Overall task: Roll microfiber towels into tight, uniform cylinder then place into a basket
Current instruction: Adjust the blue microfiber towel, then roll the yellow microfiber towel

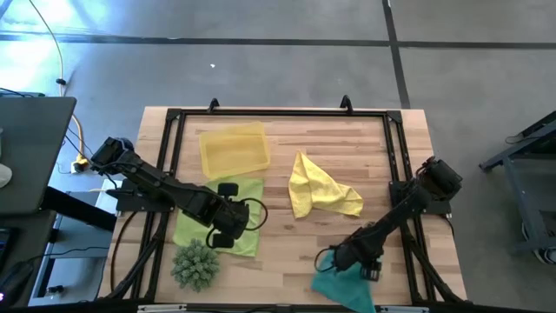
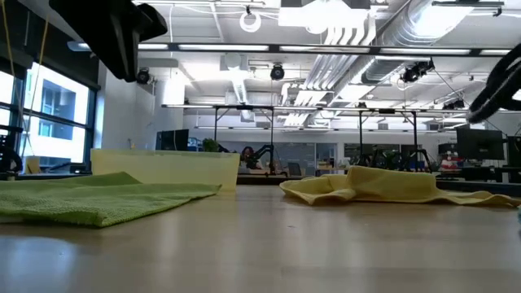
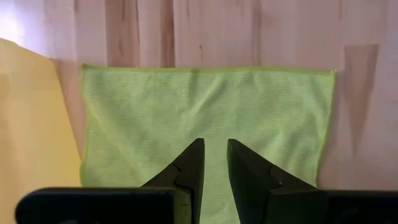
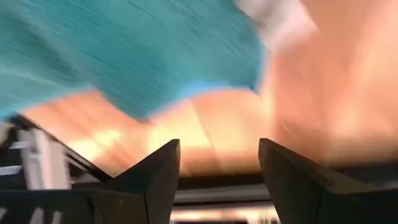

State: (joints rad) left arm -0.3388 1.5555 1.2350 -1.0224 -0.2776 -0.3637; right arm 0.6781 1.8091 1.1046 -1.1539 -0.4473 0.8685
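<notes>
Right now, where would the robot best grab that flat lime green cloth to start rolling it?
Probably at an edge of the lime green towel. It lies flat on the table, so there is no fold to pinch; the left pincer, nearly closed above it, would likely come down at a corner and lift.

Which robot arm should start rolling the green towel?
Probably the left. Its hand hangs right over the flat lime green towel, fingers nearly together. The right hand is across the table by the teal towel, fingers open.
</notes>
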